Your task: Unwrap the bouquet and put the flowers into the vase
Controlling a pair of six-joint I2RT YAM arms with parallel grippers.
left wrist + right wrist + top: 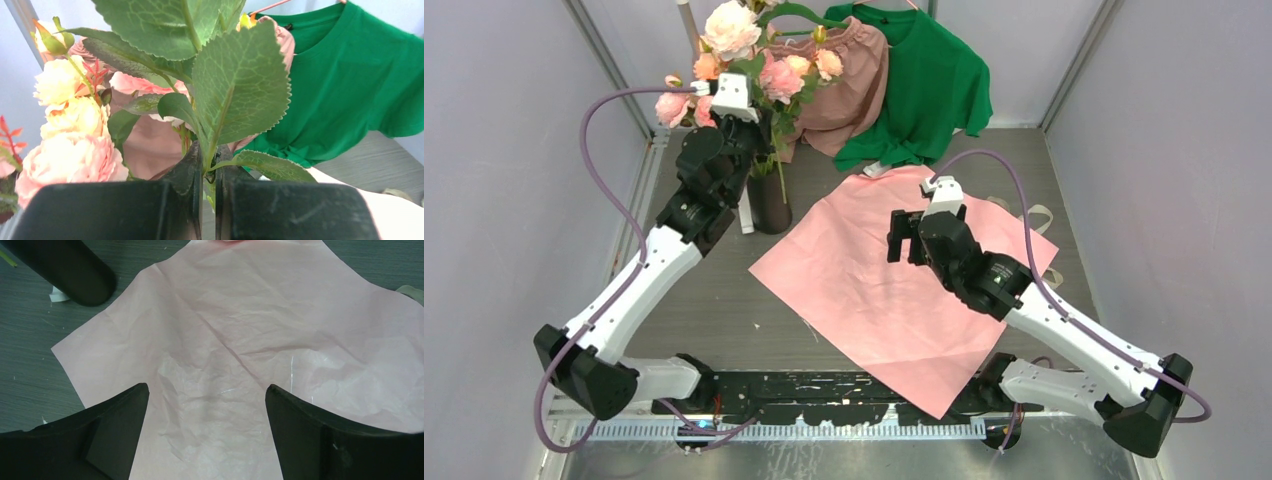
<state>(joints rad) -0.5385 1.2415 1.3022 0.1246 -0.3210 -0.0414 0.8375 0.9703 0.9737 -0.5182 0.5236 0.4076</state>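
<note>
Left wrist view: left gripper (208, 175) fully shut on the thin green stems (206, 152) of the pink artificial flowers (70, 162), which are pinched in the slit between its two black fingers

Broad serrated fabric leaves (240, 85) fan out just above the grip, with soft layered rose heads to the left. Judged light but top-heavy: the stems look wiry and springy, the leaves slick, the petals easy to crush. The best hold is low on the bunched stems below the foliage; now it is high, close under the leaves

Top view: the bunch stands upright at the far left, above the small black tapered vase (771, 205). One stem runs down towards its mouth, but the arm hides the rim, so I cannot tell if the ends are inside. The vase is narrow and probably tips under a sideways push

Right gripper (206, 390) – jaws wide apart, holding nothing, hovering over the salmon-pink paper sheet (240, 330). The sheet lies spread and creased on the grey table (714, 300), and looks thin and limp

Behind the flowers hangs a green T-shirt (934, 80)
</note>
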